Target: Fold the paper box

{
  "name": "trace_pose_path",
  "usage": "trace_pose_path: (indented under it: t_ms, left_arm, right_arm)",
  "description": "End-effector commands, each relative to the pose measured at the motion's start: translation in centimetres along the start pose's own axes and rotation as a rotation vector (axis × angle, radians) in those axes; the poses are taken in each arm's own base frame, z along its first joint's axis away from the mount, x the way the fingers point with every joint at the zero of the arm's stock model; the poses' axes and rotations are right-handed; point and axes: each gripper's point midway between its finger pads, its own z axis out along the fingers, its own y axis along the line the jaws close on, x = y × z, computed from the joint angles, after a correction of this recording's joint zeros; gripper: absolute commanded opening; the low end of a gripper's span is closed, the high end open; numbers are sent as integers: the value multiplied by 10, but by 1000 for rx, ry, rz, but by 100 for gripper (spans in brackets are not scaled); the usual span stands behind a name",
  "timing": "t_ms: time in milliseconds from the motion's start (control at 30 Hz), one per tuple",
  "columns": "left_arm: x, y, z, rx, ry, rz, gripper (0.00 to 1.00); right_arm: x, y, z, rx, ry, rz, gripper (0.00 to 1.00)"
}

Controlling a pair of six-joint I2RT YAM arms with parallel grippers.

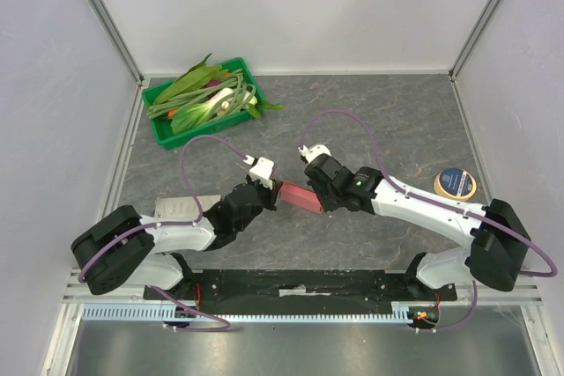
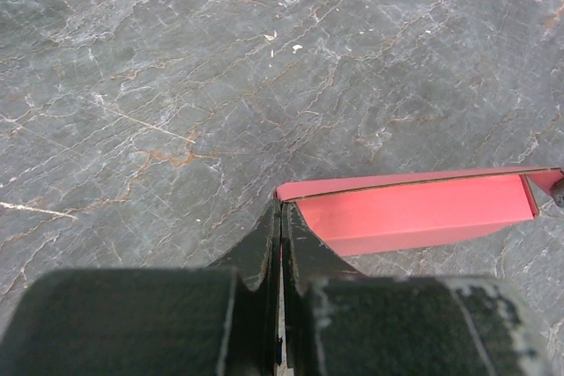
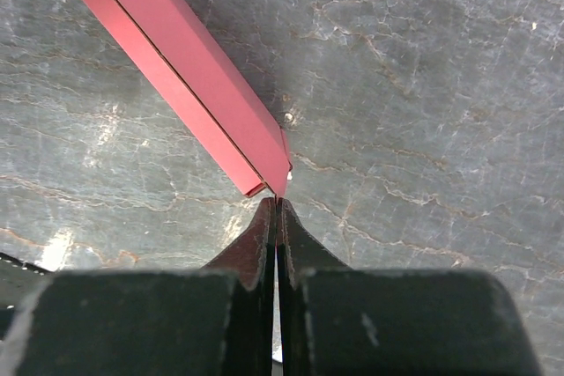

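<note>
The pink-red paper box point(image 1: 300, 196) is held between both grippers, just above the grey table, partly folded into a long narrow shape. My left gripper point(image 1: 270, 189) is shut on its left end; in the left wrist view the box point(image 2: 423, 213) runs off to the right from the closed fingertips point(image 2: 280, 213). My right gripper point(image 1: 315, 193) is shut on the box's other end; in the right wrist view the box point(image 3: 189, 72) slants up to the left from the closed fingertips point(image 3: 277, 204).
A green tray point(image 1: 167, 134) full of green vegetables stands at the back left. A round yellow-rimmed tape roll point(image 1: 456, 183) lies at the right. A white-and-grey booklet point(image 1: 181, 207) lies under my left arm.
</note>
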Motion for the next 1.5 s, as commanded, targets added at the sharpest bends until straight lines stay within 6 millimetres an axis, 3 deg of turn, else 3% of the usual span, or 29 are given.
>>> trace_pose_path:
  t_ms: [0,200,900,1067,1267,1467]
  left_arm:
    - [40,-1,-6,-5,141,59,2]
    - [39,-5,-6,0,142,65,2]
    - [42,-16,-12,15,138,79,2]
    - [41,-18,-12,18,136,83,2]
    - [42,-19,-12,16,138,91,2]
    - [42,-19,-12,15,136,94,2]
  right_arm:
    - [-26,18,-11,-60,-44,117,0]
    - [-27,23,-10,-70,-34,192,0]
    - [-45,18,-7,-169,-117,717,0]
    - [-44,17,-4,-185,-105,794,0]
    - [-57,16,-12,-228,-149,877,0]
    - [-49,17,-2,-230,-123,881,0]
